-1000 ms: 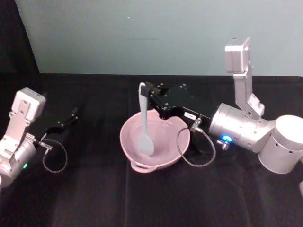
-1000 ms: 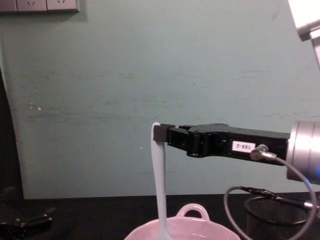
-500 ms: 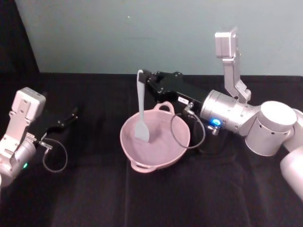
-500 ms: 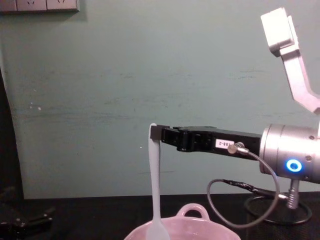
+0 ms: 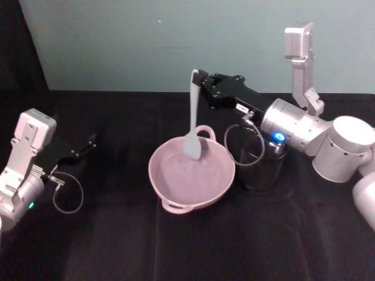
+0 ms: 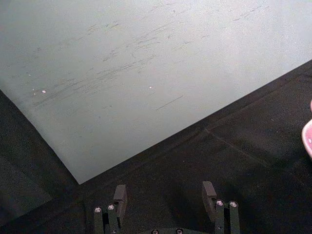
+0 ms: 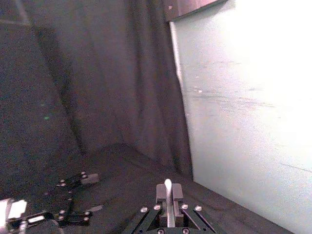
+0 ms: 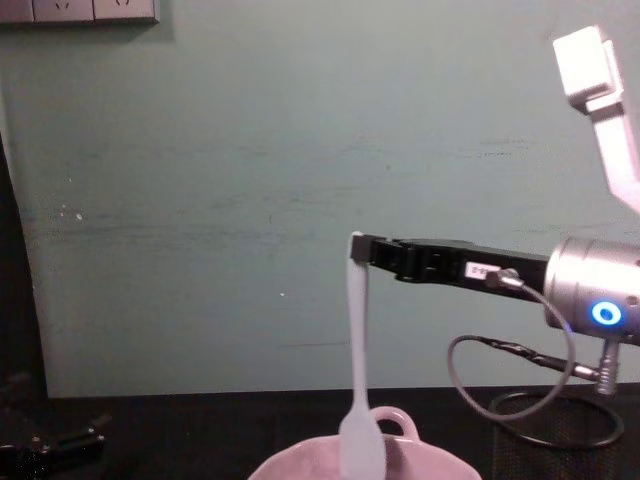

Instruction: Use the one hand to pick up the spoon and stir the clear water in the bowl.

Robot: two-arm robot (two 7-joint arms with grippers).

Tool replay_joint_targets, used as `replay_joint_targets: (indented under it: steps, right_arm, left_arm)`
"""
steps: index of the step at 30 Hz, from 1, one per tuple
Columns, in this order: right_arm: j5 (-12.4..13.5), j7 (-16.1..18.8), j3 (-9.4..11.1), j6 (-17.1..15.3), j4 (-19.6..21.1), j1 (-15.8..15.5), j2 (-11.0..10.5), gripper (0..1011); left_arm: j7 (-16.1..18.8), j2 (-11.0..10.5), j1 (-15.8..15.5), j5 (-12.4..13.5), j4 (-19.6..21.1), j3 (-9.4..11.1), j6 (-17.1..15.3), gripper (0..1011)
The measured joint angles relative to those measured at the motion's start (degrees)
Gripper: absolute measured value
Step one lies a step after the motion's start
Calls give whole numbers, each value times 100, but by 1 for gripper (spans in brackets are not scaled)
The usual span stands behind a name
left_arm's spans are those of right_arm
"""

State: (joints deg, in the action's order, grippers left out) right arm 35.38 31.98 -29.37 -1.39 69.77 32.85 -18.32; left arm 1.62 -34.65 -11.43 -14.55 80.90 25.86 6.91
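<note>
My right gripper (image 5: 197, 76) is shut on the top of the white spoon (image 5: 193, 120), which hangs straight down. The spoon's flat paddle (image 5: 193, 146) sits over the far side of the pink bowl (image 5: 157, 178), close to its loop handle (image 5: 204, 130). From the chest view, the paddle (image 8: 360, 440) hangs at the rim of the bowl (image 8: 300, 463), below the gripper (image 8: 361, 247). In the right wrist view the spoon's handle tip (image 7: 167, 188) stands clamped between the fingers. I cannot make out the water. My left gripper (image 5: 88, 144) rests open at the far left.
A black wire-mesh cup (image 5: 262, 171) stands just right of the bowl, under my right wrist, and shows too in the chest view (image 8: 560, 440). A grey cable loop (image 5: 237, 153) hangs from the right wrist. The table is covered in black cloth; a pale green wall stands behind.
My right gripper has swung right and toward the back with the spoon. The paddle moved from the bowl's middle-left to its far side, near the loop handle. The left arm stayed still.
</note>
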Motion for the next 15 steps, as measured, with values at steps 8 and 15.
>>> replay_joint_targets:
  steps: [8,15]
  right_arm:
    - [-60,-162,161,-105,448,-300,-283,75]
    - [-117,-180,137,-322,965,-567,-514,77]
  left_arm:
    - [0,0,0,0,0,0,0,1011]
    - [0,0,0,0,0,0,0,1011]
